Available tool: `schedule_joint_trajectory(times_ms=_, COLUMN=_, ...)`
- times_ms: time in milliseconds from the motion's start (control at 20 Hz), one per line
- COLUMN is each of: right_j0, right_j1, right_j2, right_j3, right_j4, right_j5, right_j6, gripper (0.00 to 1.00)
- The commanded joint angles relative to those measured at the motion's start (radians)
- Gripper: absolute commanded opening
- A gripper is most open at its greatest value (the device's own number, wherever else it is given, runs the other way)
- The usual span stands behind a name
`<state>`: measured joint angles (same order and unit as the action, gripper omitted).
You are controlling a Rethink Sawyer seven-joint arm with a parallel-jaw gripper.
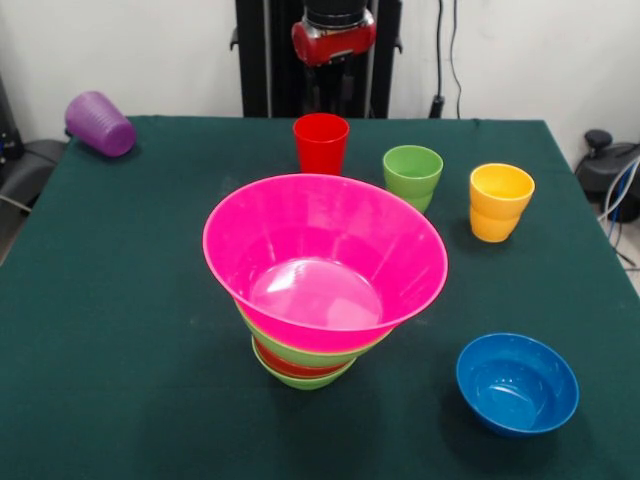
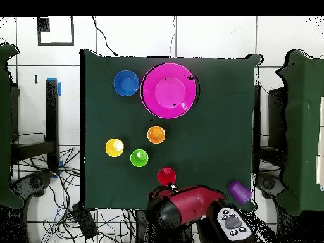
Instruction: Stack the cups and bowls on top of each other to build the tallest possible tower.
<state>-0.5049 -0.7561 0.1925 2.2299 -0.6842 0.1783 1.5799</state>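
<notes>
With the tower [image 1: 320,290] as landmark and reading the front view left to right: the purple cup [image 1: 100,123] lies on its side at the table's [image 1: 120,330] far left corner, well apart, probably tipped rather than placed. The tower stands centrally, the pink bowl [image 1: 330,250] topmost and tilted, nested above green and red-orange bowls, widest on top, so stability looks marginal. Behind it stands the red cup [image 1: 321,142], upright. Right of that stand the green cup [image 1: 413,175] and the yellow cup [image 1: 499,202]. The blue bowl [image 1: 517,383] sits near right, unstacked. An orange cup [image 2: 155,134] shows only overhead. The arm [image 1: 334,35] is drawn back; the gripper's state cannot be determined.
</notes>
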Motion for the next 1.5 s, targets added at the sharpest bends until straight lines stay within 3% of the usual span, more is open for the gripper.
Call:
schedule_joint_trajectory(times_ms=50, right_j0=-0.04, right_j1=-0.039, right_j2=0.14, right_j3=0.027, right_j4=0.066, right_j5=0.133, right_j6=0.008, gripper=1.0)
schedule_joint_trajectory(times_ms=200, right_j0=-0.035, right_j1=-0.033, right_j2=0.151, right_j3=-0.005, right_j4=0.075, right_j5=0.152, right_j6=0.011, gripper=1.0)
schedule_joint_trajectory(times_ms=650, right_j0=-0.082, right_j1=-0.113, right_j2=0.24, right_j3=0.004, right_j4=0.156, right_j5=0.261, right_j6=-0.03, gripper=1.0)
schedule_joint_trajectory(times_ms=950, right_j0=-0.059, right_j1=-0.099, right_j2=0.234, right_j3=-0.06, right_j4=0.146, right_j5=0.277, right_j6=-0.012, gripper=1.0)
schedule_joint_trajectory(times_ms=1200, right_j0=-0.068, right_j1=-0.14, right_j2=0.264, right_j3=-0.047, right_j4=0.191, right_j5=0.322, right_j6=-0.011, gripper=1.0)
schedule_joint_trajectory(times_ms=1500, right_j0=-0.072, right_j1=-0.128, right_j2=0.279, right_j3=-0.088, right_j4=0.206, right_j5=0.359, right_j6=-0.017, gripper=1.0)
